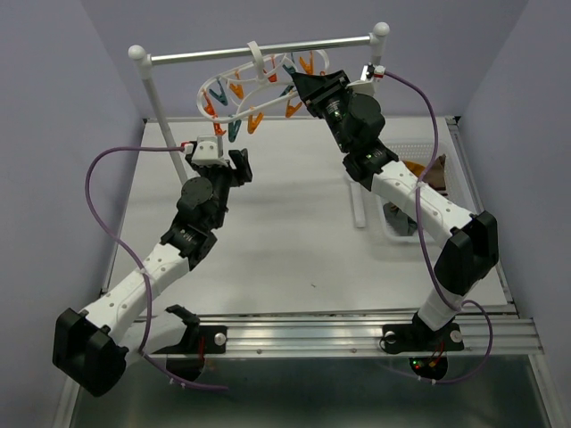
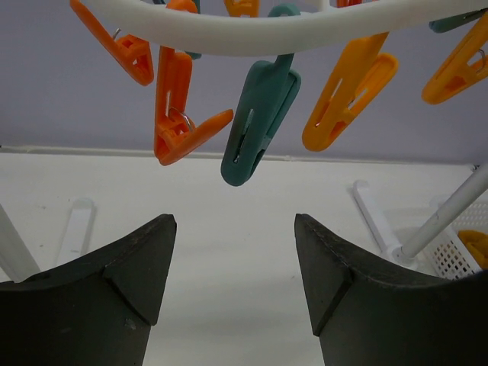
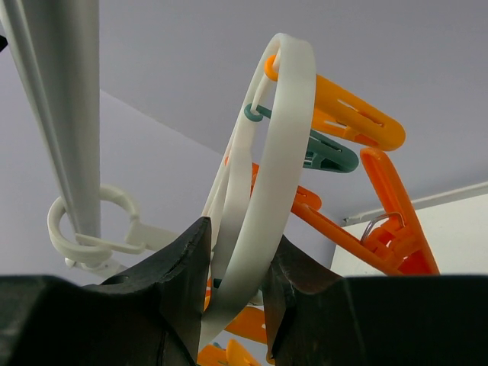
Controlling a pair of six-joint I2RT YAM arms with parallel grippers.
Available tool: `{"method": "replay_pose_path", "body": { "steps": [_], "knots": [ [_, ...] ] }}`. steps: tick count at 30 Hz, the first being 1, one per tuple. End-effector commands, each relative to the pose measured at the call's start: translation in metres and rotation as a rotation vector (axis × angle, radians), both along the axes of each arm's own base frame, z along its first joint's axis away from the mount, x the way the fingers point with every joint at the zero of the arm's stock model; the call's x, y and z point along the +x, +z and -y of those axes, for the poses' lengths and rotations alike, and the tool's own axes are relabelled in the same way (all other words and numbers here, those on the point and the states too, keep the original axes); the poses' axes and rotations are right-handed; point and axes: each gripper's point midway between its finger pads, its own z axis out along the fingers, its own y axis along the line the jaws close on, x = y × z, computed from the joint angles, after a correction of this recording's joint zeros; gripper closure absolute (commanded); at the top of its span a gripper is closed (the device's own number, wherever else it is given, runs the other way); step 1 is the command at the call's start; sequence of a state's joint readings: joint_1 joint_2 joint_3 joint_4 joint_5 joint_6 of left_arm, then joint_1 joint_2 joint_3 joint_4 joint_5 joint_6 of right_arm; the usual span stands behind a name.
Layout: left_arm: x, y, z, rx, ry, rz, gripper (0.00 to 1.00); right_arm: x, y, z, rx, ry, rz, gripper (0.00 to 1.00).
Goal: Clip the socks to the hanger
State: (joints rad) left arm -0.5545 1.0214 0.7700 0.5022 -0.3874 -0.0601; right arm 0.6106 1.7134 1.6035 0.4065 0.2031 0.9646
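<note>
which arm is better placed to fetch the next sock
Left. The left gripper is open and empty, just under a teal clip. The right gripper is shut on the hanger ring, apparently steadying it, so it probably shouldn't let go.

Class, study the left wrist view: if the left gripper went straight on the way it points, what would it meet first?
Probably the teal clip on the hanger, just above the open left gripper; depth is unclear, so it might pass beneath.
</note>
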Motion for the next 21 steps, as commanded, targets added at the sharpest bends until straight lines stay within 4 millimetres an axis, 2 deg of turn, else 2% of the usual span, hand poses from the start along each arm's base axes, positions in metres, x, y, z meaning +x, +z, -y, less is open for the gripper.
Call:
{"method": "replay_pose_path", "body": {
  "steps": [1, 3, 10, 12, 15, 21],
  "knots": [
    [-0.004, 0.034, -0.003, -0.069, 0.032, 0.101, 0.25, -0.017, 0.021, 0.000, 0.011, 0.016, 0.056, 0.64],
    [-0.001, 0.028, -0.002, -0.063, 0.045, 0.088, 0.25, -0.017, 0.021, -0.001, 0.008, 0.018, 0.057, 0.64],
    [0.009, 0.038, -0.001, -0.057, 0.070, 0.111, 0.26, -0.018, 0.020, -0.001, 0.010, 0.024, 0.055, 0.64],
    [0.013, 0.033, 0.005, -0.042, 0.057, 0.101, 0.26, -0.018, 0.020, 0.000, 0.011, 0.021, 0.056, 0.64],
    [0.017, 0.031, 0.005, -0.052, 0.072, 0.091, 0.30, -0.018, 0.021, 0.000, 0.006, 0.017, 0.060, 0.64],
    [0.017, 0.044, -0.002, -0.076, 0.110, 0.126, 0.32, -0.020, 0.021, 0.002, 0.002, 0.014, 0.063, 0.65]
  ]
}}
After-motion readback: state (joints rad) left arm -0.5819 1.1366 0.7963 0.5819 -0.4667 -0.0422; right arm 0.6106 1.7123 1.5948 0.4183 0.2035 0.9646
